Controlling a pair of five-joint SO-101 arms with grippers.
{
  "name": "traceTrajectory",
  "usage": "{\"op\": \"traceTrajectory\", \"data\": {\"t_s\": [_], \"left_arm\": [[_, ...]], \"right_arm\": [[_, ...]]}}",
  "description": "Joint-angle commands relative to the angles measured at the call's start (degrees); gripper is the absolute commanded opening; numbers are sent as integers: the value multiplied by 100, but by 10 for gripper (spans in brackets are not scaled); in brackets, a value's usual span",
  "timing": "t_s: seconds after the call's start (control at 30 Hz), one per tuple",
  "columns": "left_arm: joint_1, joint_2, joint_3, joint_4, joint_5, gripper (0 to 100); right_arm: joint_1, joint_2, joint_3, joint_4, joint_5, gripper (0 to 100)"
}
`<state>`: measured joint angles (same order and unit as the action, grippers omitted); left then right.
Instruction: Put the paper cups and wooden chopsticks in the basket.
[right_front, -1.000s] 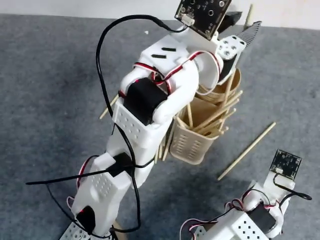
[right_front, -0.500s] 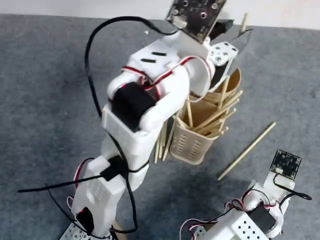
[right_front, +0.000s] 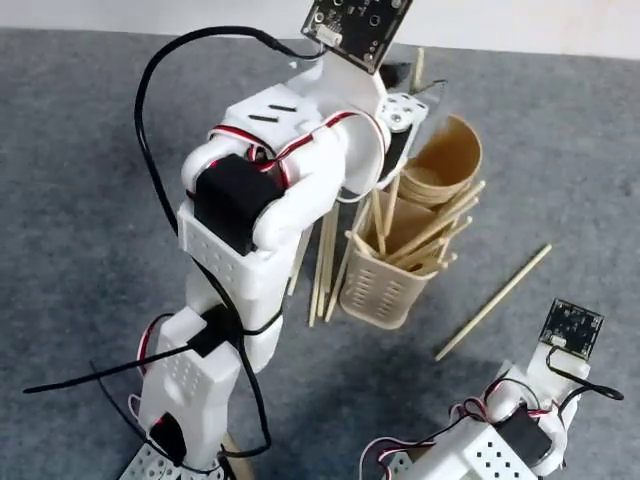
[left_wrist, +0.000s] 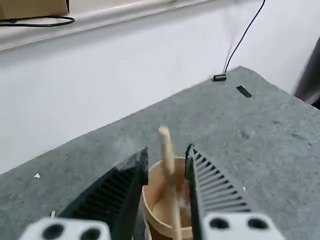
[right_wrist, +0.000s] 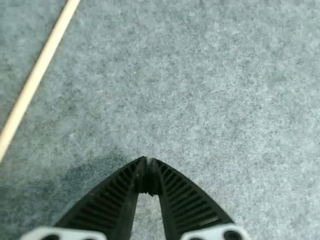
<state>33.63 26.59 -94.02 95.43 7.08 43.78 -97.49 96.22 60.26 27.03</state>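
While the left end effector (left_wrist: 167, 159) grips one wooden chopstick (left_wrist: 170, 200) over the paper cups (right_front: 448, 165), the basket (right_front: 385, 290) sits on the table (right_front: 90, 150) with cups and more sticks inside. Loose chopstick (right_front: 495, 300) lies right of it. Right end effector (right_wrist: 148, 172) is pinched closed, empty, over the table.

The mat (right_front: 90, 150) is fuzzy, matt grey felt. The chopstick (left_wrist: 169, 175) is pale bare wood, the cups (right_front: 450, 155) smooth tan paper, the basket (right_front: 385, 290) beige perforated plastic, the arm shells (right_front: 330, 100) glossy white plastic.
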Motion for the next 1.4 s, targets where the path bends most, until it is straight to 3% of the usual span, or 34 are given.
{"op": "traceTrajectory", "data": {"t_s": [0.0, 0.17, 0.4, 0.73, 0.97, 1.17, 1.3, 1.37], "left_arm": [[-57, -198, -119, 18, 35, 157], [-207, -207, -119, -26, 18, 177], [-251, -207, -119, 18, -290, 376], [-268, -189, -57, 26, -290, 339], [-356, -127, 462, 44, -290, 115], [-374, -110, 462, -141, -264, 288], [-347, 119, 549, 273, -299, 278], [-347, 92, 207, -264, -290, 259]], "right_arm": [[-48, -48, 831, 22, 44, 11], [-48, -48, 831, 22, 44, 11], [-48, -48, 831, 22, 44, 11], [-48, -48, 831, 22, 44, 11], [-48, -48, 831, 22, 44, 11], [-48, -48, 831, 22, 44, 11], [-48, -48, 831, 22, 44, 11], [-48, -48, 831, 13, 44, 11]]}}
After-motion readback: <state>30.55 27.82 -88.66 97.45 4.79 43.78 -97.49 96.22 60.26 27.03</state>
